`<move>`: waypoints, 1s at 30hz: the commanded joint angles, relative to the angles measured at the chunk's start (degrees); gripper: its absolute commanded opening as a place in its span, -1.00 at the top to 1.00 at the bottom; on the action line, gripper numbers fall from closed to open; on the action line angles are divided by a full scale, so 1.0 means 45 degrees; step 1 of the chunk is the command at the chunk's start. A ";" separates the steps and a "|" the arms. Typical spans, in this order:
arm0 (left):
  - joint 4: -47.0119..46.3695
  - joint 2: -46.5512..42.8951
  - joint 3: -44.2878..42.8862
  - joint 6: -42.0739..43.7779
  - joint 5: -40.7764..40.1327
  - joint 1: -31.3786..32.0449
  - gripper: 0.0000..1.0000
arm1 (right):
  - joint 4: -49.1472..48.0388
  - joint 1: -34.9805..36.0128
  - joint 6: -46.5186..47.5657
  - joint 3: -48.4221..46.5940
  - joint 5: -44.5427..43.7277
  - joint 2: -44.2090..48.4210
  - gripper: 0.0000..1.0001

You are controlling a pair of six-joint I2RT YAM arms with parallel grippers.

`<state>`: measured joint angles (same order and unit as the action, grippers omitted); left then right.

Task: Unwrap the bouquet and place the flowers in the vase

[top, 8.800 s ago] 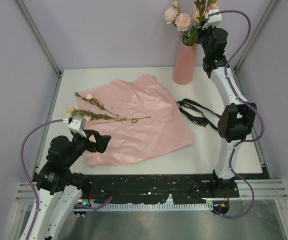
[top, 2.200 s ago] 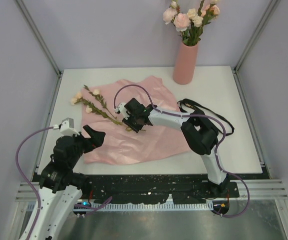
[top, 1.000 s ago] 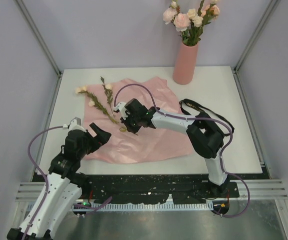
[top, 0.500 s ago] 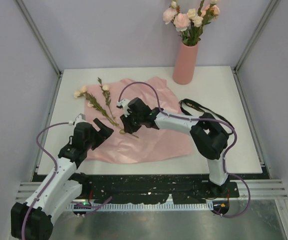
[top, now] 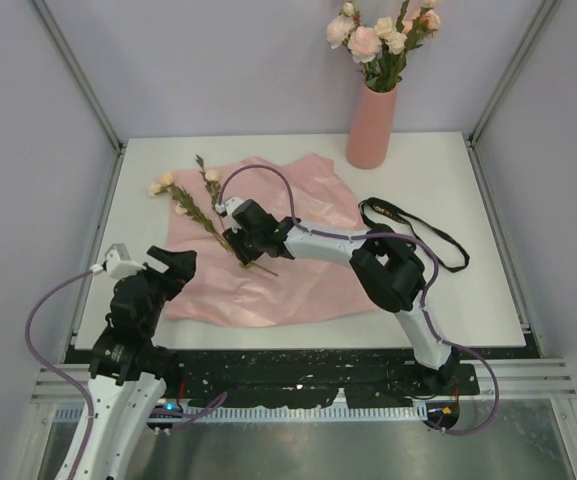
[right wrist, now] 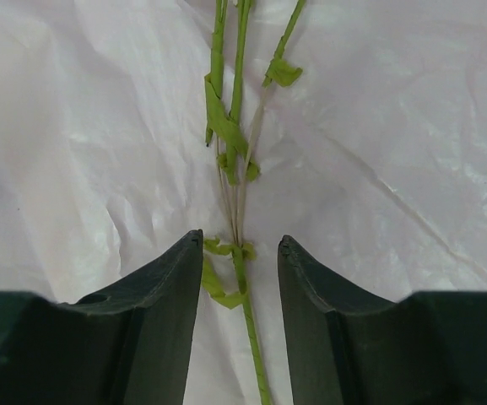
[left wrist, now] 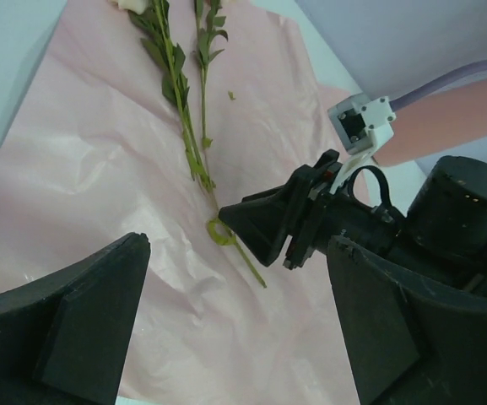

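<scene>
The loose rose stems (top: 196,205) lie on the pink paper (top: 298,275), heads toward the far left corner and cut ends toward the middle of the sheet. The other flowers (top: 376,35) already stand in the vase (top: 372,128) at the back of the table (top: 478,290), well apart from these. So I judge the unwrapping done and the step in hand to be picking up the last stems.

My right gripper (right wrist: 239,253) sits low over their cut ends. Its jaws are partly parted, one on each side of the thin stalks, with a gap showing on both sides. It straddles them and has hold of nothing. Next I need to close squarely on the stalks without pinching the paper beneath, then lift and carry them to the vase.

My left gripper (left wrist: 230,325) hovers near the sheet's near-left edge, spread wide and empty. The black ribbon (top: 418,235) lies off to the right.
</scene>
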<state>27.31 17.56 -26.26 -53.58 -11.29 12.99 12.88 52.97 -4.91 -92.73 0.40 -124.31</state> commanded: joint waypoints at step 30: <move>0.4284 1.6308 -1.0882 -0.0359 -0.1574 -0.0622 -0.29 | -0.4464 0.0631 -0.0277 0.5859 -0.3662 0.7448 -0.40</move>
<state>45.08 85.67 -70.94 -55.11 -17.43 10.41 -6.00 55.77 -6.26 -69.54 -12.43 -92.64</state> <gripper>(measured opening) 0.648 0.675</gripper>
